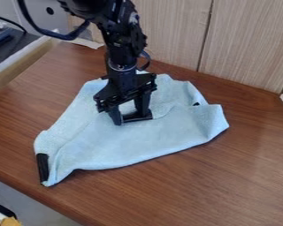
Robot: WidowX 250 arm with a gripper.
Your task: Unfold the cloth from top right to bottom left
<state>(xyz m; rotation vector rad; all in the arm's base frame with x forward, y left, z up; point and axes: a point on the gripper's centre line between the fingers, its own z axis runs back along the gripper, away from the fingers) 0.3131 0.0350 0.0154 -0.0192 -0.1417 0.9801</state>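
A black robot arm (121, 57) hangs from the view's top edge, its gripper (129, 118) pointing down at the middle of a partly folded, light-blue cloth (114, 148) on a brown wooden table (227, 176), jaws parted.

The place looks like a robotics lab or similar workroom. A black, jointed metal robot arm (123, 50) with a thick, dark, looping cable (46, 32) works over a reddish-brown wood-grain tabletop (244, 185). Behind stand pale, vertically grained wood-look panels (167, 33). At the upper left, a flat grey panel with round holes (39, 13) and a thin black cord (9, 21) add to the technical setting.
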